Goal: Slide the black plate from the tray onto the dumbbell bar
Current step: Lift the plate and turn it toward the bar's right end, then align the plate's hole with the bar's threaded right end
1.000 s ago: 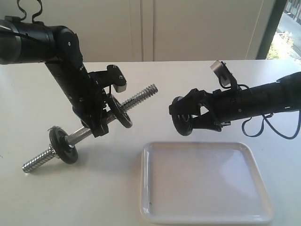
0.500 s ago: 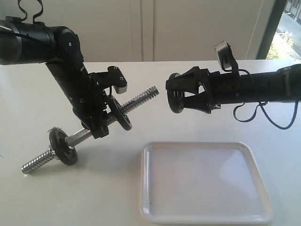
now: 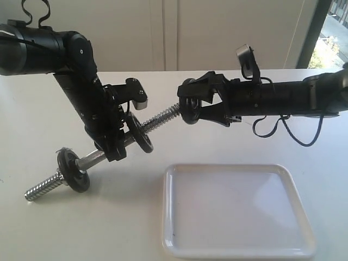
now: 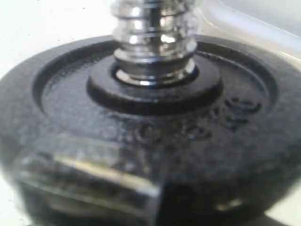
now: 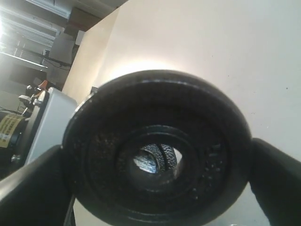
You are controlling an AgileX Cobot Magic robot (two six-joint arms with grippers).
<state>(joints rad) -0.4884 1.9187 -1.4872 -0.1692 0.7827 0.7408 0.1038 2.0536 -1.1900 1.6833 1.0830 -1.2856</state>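
Observation:
The dumbbell bar (image 3: 157, 116) is tilted, its lower threaded end on the table and its upper end raised. My left gripper (image 3: 115, 145) is shut on its middle, between two black discs (image 3: 73, 169) (image 3: 140, 133). In the left wrist view one disc (image 4: 155, 122) fills the frame, with the threaded bar (image 4: 153, 42) through it. My right gripper (image 3: 198, 109) is shut on the black plate (image 3: 188, 108), held upright at the bar's upper tip. Through the plate's (image 5: 155, 117) centre hole the bar's tip (image 5: 157, 157) shows. The tray (image 3: 234, 217) holds nothing.
The white tray lies at the front right of the white table (image 3: 49, 228). Black cables (image 3: 304, 136) hang from the right arm over the table. A white wall and a window edge stand behind.
My right gripper has carried the black plate up and to the left, from above the tray's far edge to the bar's upper threaded tip. The left arm and bar have held still.

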